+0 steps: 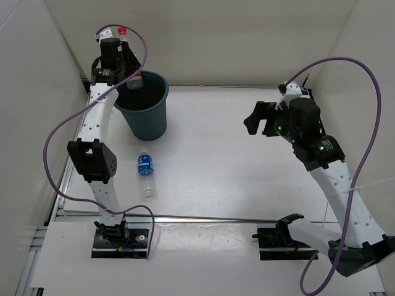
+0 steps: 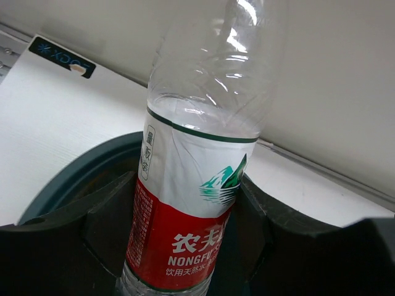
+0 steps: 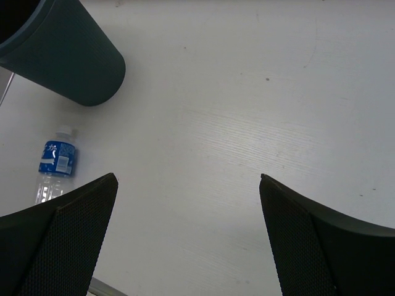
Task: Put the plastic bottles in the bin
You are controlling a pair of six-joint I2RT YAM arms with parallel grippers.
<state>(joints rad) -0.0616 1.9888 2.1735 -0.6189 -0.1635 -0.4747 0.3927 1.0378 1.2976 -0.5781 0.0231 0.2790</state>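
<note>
Red-labelled bottle (image 2: 191, 185), clamped in left gripper (image 2: 185, 216), hangs over the bin (image 2: 80, 179).

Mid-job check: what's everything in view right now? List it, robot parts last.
Red-label bottle: 1, clear with a red cap, held in the left gripper above the bin's rim.
Blue-label bottle: 1, clear, lying on the table on the near side of the bin, beside the left arm.
Bin: 1, dark teal, upright at the far left of the table; inside too dark to read.
Table: 1, white, walled on three sides.
Left gripper: 1, black, shut on the red-label bottle.
Right gripper: 1, black, open and holding nothing, raised over the right side of the table.
</note>
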